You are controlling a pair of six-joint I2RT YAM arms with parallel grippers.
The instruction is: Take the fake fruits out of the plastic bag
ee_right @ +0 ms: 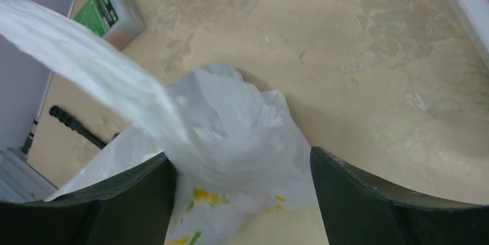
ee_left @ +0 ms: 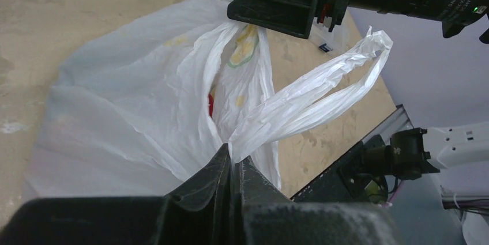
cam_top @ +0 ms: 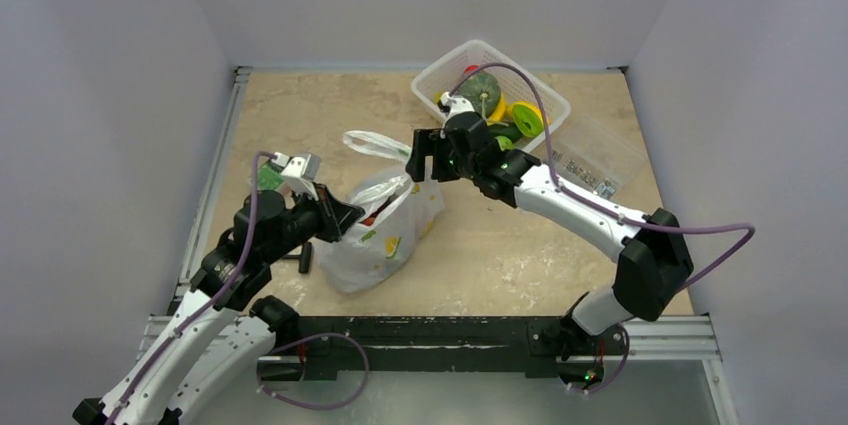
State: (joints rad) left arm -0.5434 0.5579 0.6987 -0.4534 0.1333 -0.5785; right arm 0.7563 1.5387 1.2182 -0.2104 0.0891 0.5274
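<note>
- Left wrist view: left pincer is clamped on the loop-handle base of the plastic bag, which slumps on the counter.
- Right pincer has its jaws apart, with bag film between them.
- Only a red glimpse of the fake fruits shows inside the mouth.
- Judgement: the film is thin, limp and slippery, so grip bunched handles; the fruits are light and rigid.

Left tool pinched tight, left arm bent low; right tool spread wide, right arm outstretched

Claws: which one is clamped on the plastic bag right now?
The left claw: it is shut on the plastic bag at a handle's base. The right claw stands open astride the bag's top.
</note>
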